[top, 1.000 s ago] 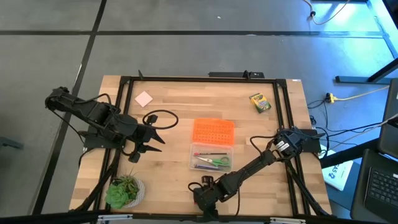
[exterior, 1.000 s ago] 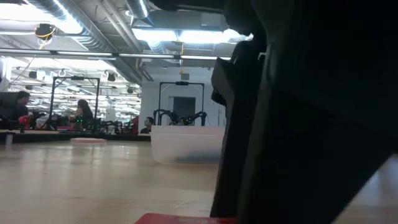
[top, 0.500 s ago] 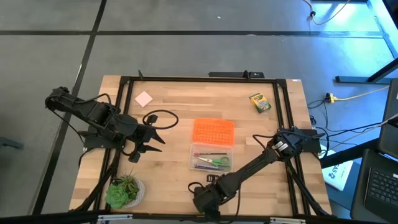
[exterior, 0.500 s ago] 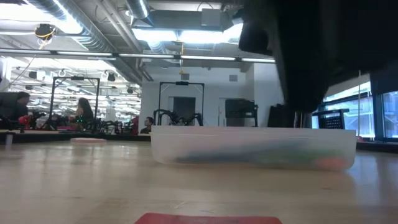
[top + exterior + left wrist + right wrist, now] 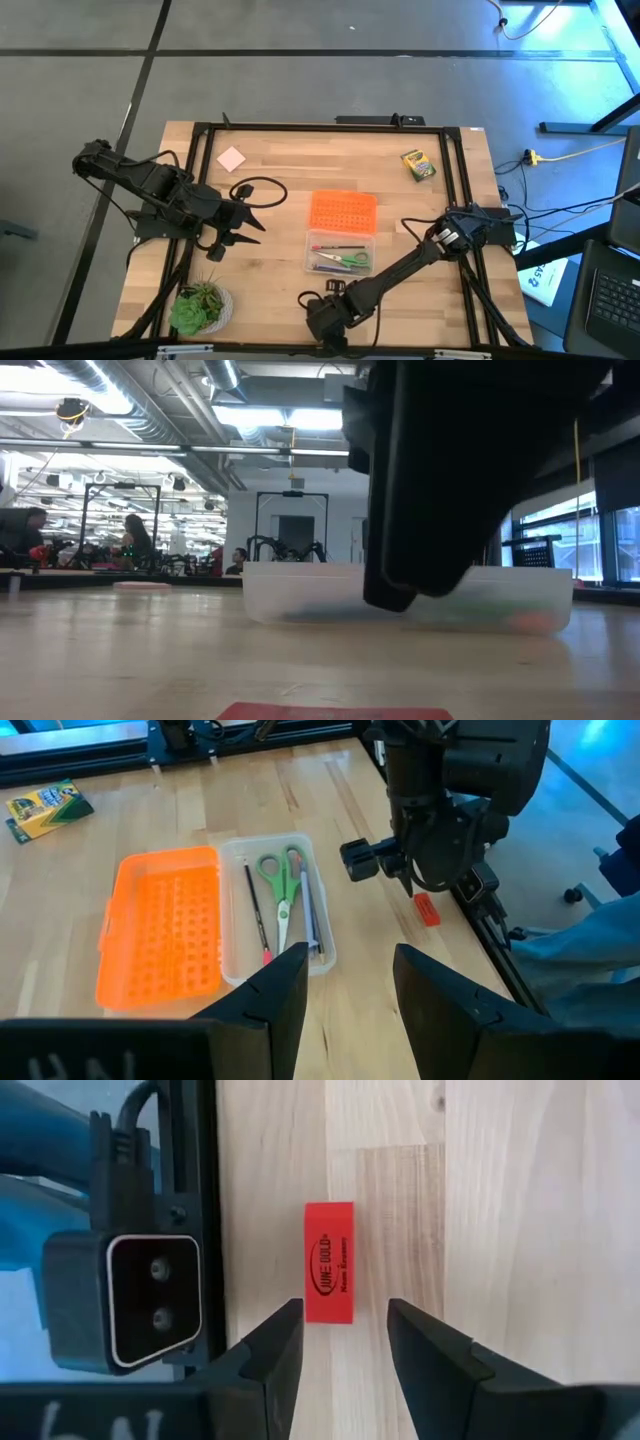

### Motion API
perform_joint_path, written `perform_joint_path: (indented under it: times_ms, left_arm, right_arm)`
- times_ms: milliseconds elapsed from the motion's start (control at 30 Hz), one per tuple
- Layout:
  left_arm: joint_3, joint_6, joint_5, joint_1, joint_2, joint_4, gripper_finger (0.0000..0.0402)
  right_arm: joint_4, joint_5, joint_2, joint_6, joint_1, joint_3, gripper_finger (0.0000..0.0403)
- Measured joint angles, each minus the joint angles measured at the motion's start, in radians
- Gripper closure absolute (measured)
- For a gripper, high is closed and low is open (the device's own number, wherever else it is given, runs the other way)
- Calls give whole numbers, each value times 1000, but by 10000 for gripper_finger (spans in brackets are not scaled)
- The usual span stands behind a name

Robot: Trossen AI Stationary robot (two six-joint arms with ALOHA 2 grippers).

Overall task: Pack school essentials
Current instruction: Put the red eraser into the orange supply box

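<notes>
In the right wrist view is the small red eraser (image 5: 329, 1263) shown whole: it lies flat on the wooden table (image 5: 520, 1200) beside the black frame rail (image 5: 195, 1200), its long axis running away from the right gripper (image 5: 343, 1342), whose 2 fingers stand apart above it, holding nothing. In the low view just a red edge (image 5: 335, 712) is seen; in the high view it is hidden under the right gripper (image 5: 322, 322). The left gripper (image 5: 348, 988), parted and empty, faces the clear box (image 5: 235, 860) with the green-handled scissors (image 5: 277, 885).
</notes>
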Motion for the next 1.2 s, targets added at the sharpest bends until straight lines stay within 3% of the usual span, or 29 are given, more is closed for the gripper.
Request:
perform_joint_path:
  times_ms: [300,633,1200]
  left_arm:
    - [0,0,0,0,0,0,260]
    - [0,0,0,0,0,-1,260]
    - [0,0,0,0,0,-1,260]
  right_arm:
    - [20,-31,0,-2,-8,0,246]
    - [30,-74,0,0,-8,2,286]
    - [40,-63,46,-27,-8,2,171]
